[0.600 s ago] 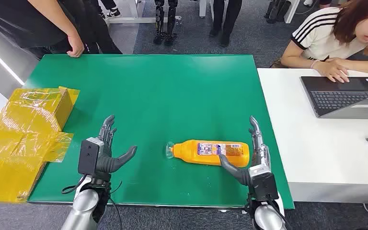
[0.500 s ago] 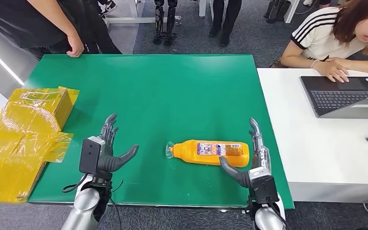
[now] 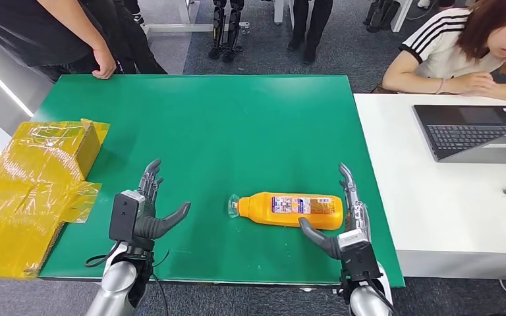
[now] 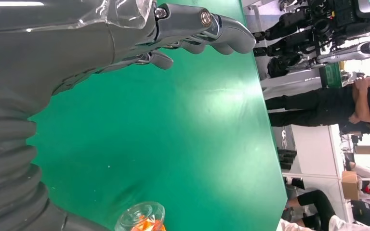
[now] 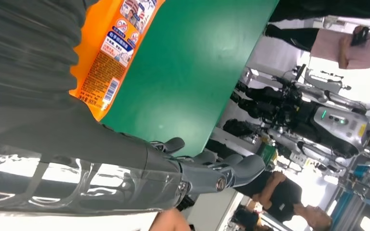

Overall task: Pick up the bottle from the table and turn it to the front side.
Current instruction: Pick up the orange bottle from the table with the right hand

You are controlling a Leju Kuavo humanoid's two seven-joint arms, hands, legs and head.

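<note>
An orange bottle (image 3: 290,209) with a clear cap lies on its side on the green table (image 3: 237,125), cap toward my left; its label and barcode show in the right wrist view (image 5: 111,57). My right hand (image 3: 342,220) stands open right at the bottle's base end, thumb above its near side, fingers stretched up beside it. My left hand (image 3: 146,210) hovers open over the table well left of the cap, holding nothing. The left wrist view catches the clear cap (image 4: 140,217) beyond my left hand's fingers (image 4: 207,31).
A yellow taped box (image 3: 33,184) sits on the table's left side. A white desk (image 3: 448,204) with a laptop (image 3: 474,131) adjoins on the right, where a person leans. Another person rests a hand (image 3: 103,68) on the far left corner.
My right hand has edged slightly left and closer to the bottle's base. The seated person has drawn an arm back from the laptop. The bottle lies where it was.
</note>
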